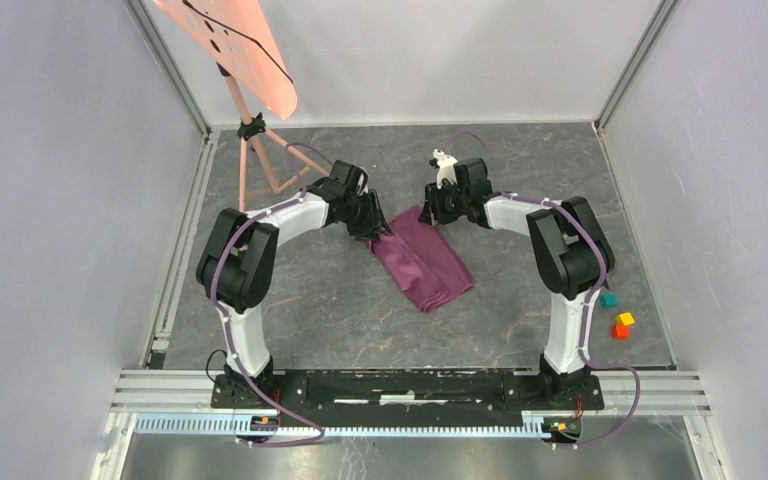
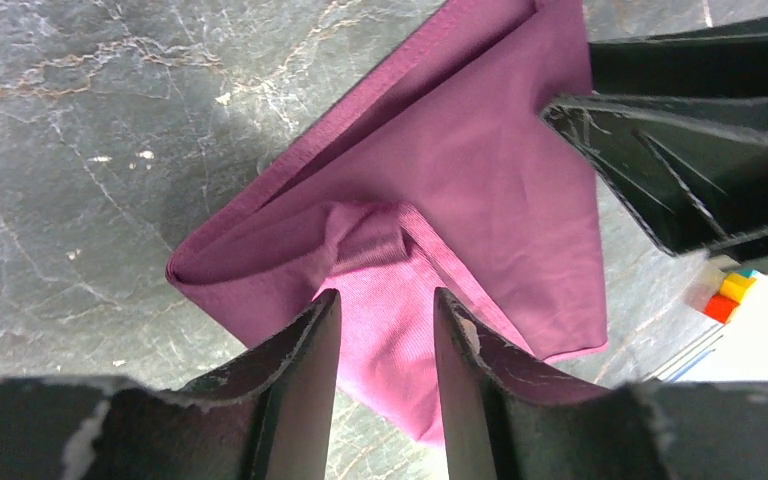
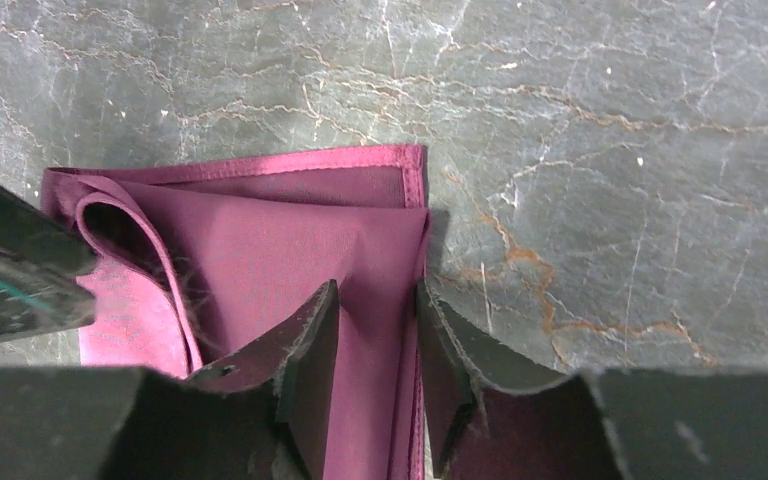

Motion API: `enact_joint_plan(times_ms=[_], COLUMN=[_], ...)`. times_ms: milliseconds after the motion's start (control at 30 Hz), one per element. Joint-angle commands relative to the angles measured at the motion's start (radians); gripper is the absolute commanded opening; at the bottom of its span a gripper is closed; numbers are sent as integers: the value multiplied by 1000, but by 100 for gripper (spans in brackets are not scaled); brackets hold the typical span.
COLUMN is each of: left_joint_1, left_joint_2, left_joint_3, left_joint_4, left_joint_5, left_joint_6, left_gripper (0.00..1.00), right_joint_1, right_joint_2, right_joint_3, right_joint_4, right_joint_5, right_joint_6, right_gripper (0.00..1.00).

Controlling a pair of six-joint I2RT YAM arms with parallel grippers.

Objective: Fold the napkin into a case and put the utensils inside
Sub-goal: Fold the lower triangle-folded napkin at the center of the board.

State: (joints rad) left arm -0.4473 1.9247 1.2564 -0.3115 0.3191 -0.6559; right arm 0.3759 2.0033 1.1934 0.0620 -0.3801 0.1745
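The plum-maroon napkin (image 1: 428, 258) lies folded into a long strip in the middle of the table, running from far left to near right. My left gripper (image 1: 372, 228) is at its far left corner. In the left wrist view its jaws (image 2: 385, 300) stand apart, with a raised, bunched layer of napkin (image 2: 460, 170) between them. My right gripper (image 1: 430, 212) is at the far right corner. Its jaws (image 3: 378, 295) stand apart astride the napkin's hemmed edge (image 3: 260, 240). No utensils are in view.
Small teal, yellow and orange cubes (image 1: 620, 322) sit near the right wall. A pink stand (image 1: 250, 130) rises at the back left. Metal rails run along the table's left and near edges. The right gripper's body (image 2: 680, 150) shows in the left wrist view.
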Motion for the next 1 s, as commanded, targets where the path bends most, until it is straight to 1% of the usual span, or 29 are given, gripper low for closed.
enact_joint_plan(times_ms=[0,100,200,400,467,533,567,667,733,800,900,967], left_joint_1=[-6,-6,-4,3,7,12,13,13,13,12,13,12], left_joint_2=[-91,-95,-90,-128,-152,-172,-178,-171,-158,-141,-91,-63], left_joint_3=[-2,-3,-3,-23,-37,-43,-42,-28,-17,-10,33,51], left_joint_4=[-18,-30,-39,-56,-55,-57,-62,-77,-76,-62,-71,-78], left_joint_5=[-18,-31,-44,-106,-119,-133,-140,-153,-148,-130,-83,-73], left_joint_6=[49,52,53,59,59,66,72,92,100,100,110,114], left_gripper=[47,48,48,49,53,57,59,62,62,63,63,62], right_joint_1=[1,1,1,1,1,1,2,6,12,27,44,47], right_joint_2=[25,36,55,74,82,51,25,-105,-187,-258,-335,-379], right_joint_3=[55,63,87,125,156,168,159,83,11,-63,-193,-285], right_joint_4=[8,35,32,36,-8,-97,-129,-186,-217,-227,-191,-173], right_joint_5=[-24,-55,-62,-56,-46,13,45,100,134,107,-43,-95], right_joint_6=[-30,-18,-13,-27,-36,-40,-40,-32,-23,-23,-20,-8], right_gripper=[38,31,28,26,31,42,45,53,55,56,56,55])
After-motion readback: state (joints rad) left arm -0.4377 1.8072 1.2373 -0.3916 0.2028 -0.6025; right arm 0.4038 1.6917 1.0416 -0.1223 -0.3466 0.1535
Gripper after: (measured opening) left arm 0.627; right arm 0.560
